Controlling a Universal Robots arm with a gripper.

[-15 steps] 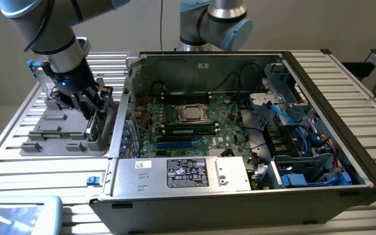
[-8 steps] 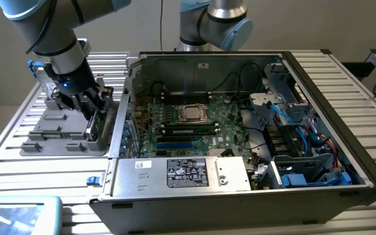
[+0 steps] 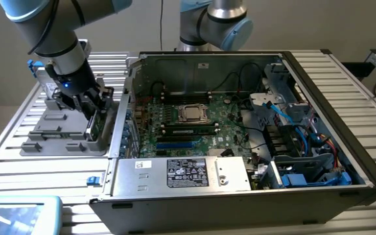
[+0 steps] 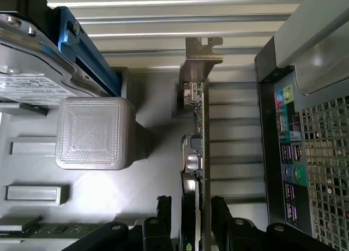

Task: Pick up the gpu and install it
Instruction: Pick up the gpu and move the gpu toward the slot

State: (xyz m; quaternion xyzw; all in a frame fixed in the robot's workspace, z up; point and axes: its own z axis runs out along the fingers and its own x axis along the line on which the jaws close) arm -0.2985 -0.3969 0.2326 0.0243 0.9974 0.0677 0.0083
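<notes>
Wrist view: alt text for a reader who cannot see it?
Open black jaws straddle a thin green circuit-board card with a silver metal bracket, standing on edge in a grey plastic holder. A silver boxy drive with a white label lies to one side, a computer case's port panel to the other.

The end effector (image 3: 83, 111) hides most of the graphics card (image 3: 92, 126) in the exterior view, the wrist view's edge cuts off the drive (image 4: 32, 87), and the print on the white label (image 3: 186, 172) is too small to read.
</notes>
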